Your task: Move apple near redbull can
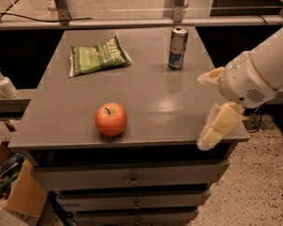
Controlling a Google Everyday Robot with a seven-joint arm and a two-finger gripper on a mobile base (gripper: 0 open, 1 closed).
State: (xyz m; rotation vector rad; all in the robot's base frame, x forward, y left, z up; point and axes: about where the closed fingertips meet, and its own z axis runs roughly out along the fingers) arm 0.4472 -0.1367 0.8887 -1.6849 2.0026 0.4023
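Apple (111,119) on bench (146,93) front-left | redbull can (178,47) rear-right, well apart | chip bag (98,55) rear-left | gripper (203,111) at bench rt edge, fingers spread, empty

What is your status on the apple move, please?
Open, empty tool at table's front right edge. Target apple front centre-left, apart from redbull can at back right. Green chip bag back left, off the path.
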